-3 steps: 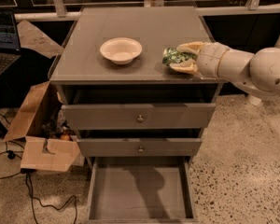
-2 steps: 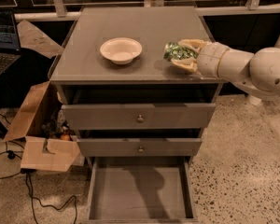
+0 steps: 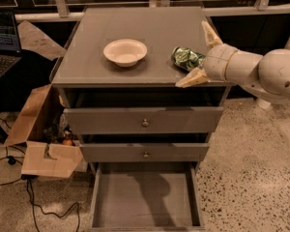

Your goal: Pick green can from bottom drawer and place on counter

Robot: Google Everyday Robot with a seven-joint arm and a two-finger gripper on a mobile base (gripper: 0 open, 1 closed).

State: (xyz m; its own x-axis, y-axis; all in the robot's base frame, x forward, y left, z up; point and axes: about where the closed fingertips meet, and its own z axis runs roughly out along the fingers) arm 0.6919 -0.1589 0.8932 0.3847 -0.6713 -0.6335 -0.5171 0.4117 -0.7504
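Observation:
The green can [image 3: 187, 58] lies on its side on the counter [image 3: 154, 25], near the right front edge. My gripper [image 3: 191, 54] reaches in from the right at counter height. It is open, with one finger [image 3: 209, 34] behind the can and the other finger [image 3: 191, 78] in front of it, both apart from it. The bottom drawer [image 3: 146, 199] is pulled out below and its grey floor is bare. The two knobbed drawers above it stand slightly ajar.
A cream bowl [image 3: 125, 51] sits on the counter left of the can. An open cardboard box [image 3: 41, 139] and cables [image 3: 31, 197] lie on the floor at the left. A laptop [image 3: 2, 37] is at the far left. A railing runs behind the cabinet.
The gripper was shut on the green can on the counter. Now its fingers have spread apart and let go of the can, which stays in place.

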